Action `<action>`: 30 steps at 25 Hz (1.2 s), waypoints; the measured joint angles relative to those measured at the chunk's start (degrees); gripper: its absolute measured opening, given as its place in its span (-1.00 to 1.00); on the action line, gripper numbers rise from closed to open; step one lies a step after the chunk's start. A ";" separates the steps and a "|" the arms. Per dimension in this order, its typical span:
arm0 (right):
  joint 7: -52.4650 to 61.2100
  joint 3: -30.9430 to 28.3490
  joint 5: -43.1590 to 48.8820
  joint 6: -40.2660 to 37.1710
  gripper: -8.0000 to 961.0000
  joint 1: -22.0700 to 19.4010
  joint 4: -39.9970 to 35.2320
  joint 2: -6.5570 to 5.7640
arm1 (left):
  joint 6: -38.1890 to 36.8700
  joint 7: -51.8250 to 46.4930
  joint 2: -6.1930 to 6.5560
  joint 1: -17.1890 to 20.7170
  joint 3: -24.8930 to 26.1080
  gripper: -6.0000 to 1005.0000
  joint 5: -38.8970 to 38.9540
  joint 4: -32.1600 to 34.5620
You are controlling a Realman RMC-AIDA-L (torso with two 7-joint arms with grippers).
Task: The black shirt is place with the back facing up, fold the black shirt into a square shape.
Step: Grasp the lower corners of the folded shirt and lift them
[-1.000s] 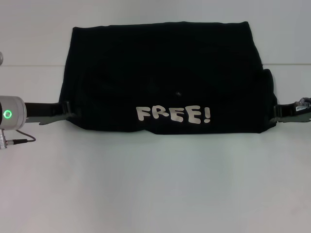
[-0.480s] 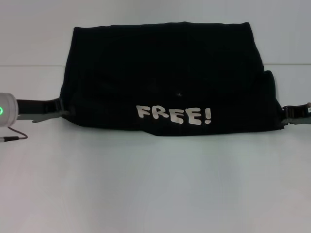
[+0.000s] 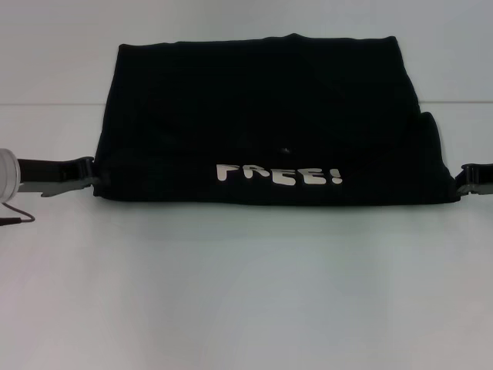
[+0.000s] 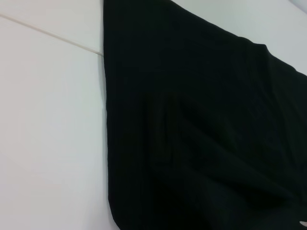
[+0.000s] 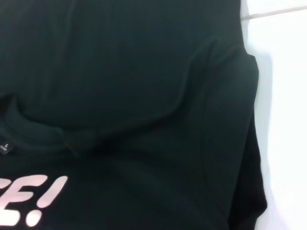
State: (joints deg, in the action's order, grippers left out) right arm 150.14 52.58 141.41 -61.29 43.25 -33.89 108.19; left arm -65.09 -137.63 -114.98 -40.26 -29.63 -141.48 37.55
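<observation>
L end effector [image 3: 83,174] & R end effector [image 3: 467,181] at black shirt [image 3: 262,116] edges; grip can't tell.

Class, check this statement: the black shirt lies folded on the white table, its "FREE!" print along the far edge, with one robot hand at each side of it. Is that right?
Not quite. In the head view the print runs along the near edge of the black shirt, not the far one. The rest stands: the shirt lies folded on the white table, with the left hand and right hand at its sides.
</observation>
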 joint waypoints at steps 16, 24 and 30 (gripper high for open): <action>0.09 -0.64 0.10 -23.24 -0.91 -3.33 -7.03 -2.39 | -25.68 -0.32 1.52 -1.40 -0.40 -0.98 -7.48 5.81; -1.81 -0.62 3.11 -35.92 -0.91 -6.67 -9.23 -2.37 | -38.55 1.88 1.42 -0.84 -0.43 -0.98 -13.84 6.57; -5.35 -0.78 5.13 -42.56 -0.92 -8.66 -9.25 -0.80 | -45.62 3.26 0.41 0.80 -1.44 -0.98 -16.12 6.59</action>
State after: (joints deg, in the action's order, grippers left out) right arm 144.79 51.80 146.54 -103.86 34.58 -43.14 107.39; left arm -110.71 -134.37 -114.57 -39.46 -31.07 -157.60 44.14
